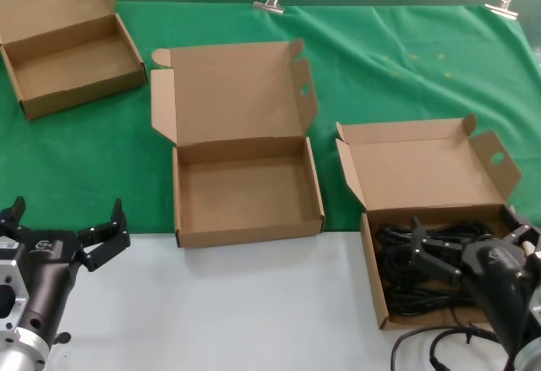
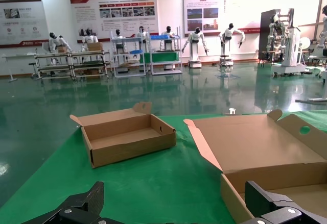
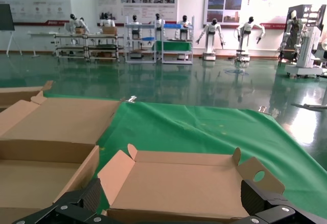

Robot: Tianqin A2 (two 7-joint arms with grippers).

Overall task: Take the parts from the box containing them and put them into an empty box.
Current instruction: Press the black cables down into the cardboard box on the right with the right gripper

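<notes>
Three cardboard boxes (image 1: 245, 189) (one holds cords (image 1: 406, 278)), two clips (image 1: 269, 2).

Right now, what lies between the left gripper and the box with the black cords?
In the head view, the empty box with the tall lid stands between the left gripper and the box of cords; nearer the robot, only bare white table.

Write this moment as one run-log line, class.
right end effector: open over cords in source box | left end effector: open, idle | middle box: empty
</notes>
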